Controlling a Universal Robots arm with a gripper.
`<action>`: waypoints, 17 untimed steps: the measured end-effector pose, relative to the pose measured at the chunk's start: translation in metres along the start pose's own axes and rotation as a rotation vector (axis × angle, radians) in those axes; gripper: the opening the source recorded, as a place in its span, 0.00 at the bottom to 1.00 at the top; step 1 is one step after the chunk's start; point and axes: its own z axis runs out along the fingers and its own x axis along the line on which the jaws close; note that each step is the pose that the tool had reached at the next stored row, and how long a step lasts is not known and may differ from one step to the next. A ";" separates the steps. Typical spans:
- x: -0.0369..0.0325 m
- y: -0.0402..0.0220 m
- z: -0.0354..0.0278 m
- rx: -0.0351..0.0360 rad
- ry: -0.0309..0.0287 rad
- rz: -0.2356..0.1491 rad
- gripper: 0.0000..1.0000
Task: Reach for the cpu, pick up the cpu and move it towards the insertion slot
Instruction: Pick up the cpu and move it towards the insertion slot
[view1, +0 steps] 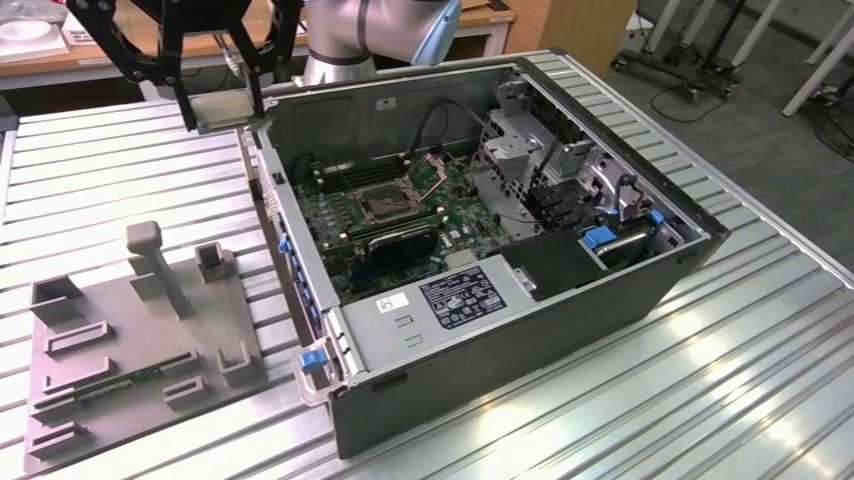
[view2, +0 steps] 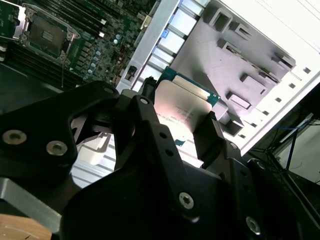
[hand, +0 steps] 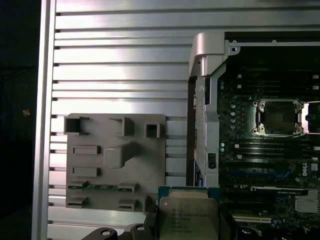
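Silvery cpu (view2: 187, 102) clamped by its edges in the jaws, held above the bench beside the case, short of the insertion slot (hand: 278, 116). Prob light, stiff, underside fragile; keep the grip on the rim only.

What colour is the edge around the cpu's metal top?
Teal-green, framing the silvery top of the cpu held in the gripper; the first wrist view shows it best.
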 end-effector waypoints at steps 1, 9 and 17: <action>-0.0002 0.0000 0.0000 -0.0001 0.0000 0.000 0.55; -0.0023 0.0000 0.0001 0.0000 0.0000 0.000 0.55; -0.0037 -0.0001 0.0006 -0.0001 0.0000 0.000 0.55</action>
